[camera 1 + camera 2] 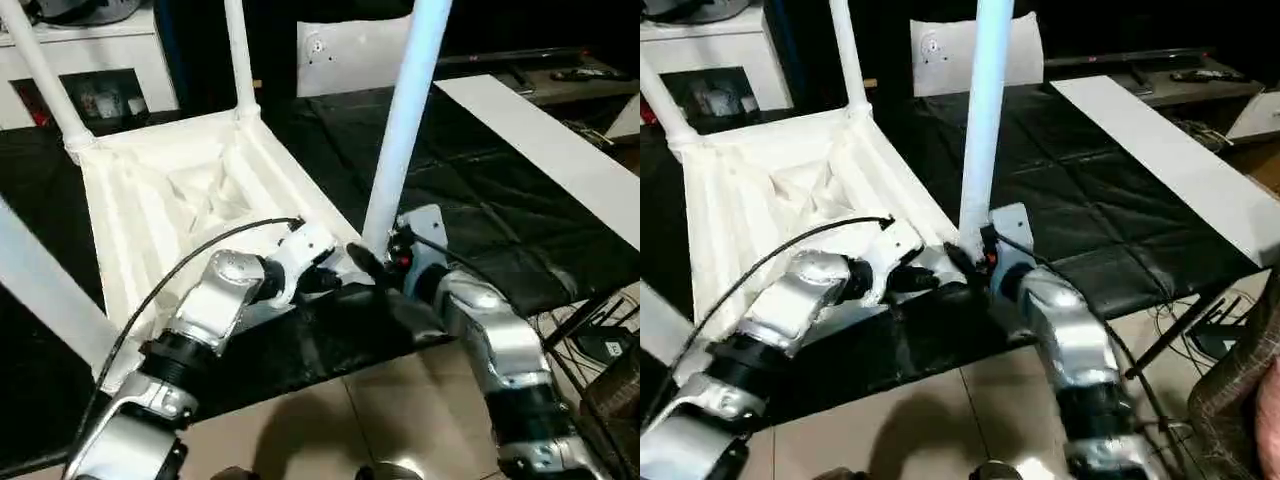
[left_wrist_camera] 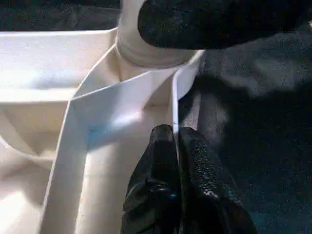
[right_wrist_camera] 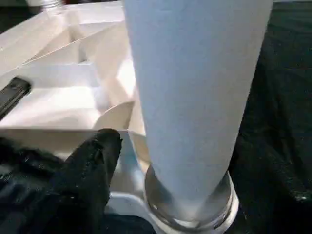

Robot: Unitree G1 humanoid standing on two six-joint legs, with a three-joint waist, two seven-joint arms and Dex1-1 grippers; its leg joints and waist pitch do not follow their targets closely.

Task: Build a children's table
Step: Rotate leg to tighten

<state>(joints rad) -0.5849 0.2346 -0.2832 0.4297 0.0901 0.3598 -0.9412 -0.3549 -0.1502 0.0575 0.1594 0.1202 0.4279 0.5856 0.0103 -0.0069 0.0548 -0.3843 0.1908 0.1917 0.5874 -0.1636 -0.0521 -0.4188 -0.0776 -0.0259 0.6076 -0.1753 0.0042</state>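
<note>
Lower centre of frame: left gripper [image 2: 178,161], fingers pressed together on the thin side wall of the tabletop [image 1: 170,200], clamped on its rim. Just right of it, right gripper [image 1: 372,262] at the foot of the near leg [image 1: 405,120]; one black finger [image 3: 92,165] sits beside the leg, fingers apart, not closed on it. Near leg stands upright in its corner socket [image 3: 192,214]. Tabletop lies upside down, ribs up, on black mat [image 1: 470,200], centre-left. Far legs [image 1: 240,55] stand upper left. White cabinet [image 1: 90,70] behind.
</note>
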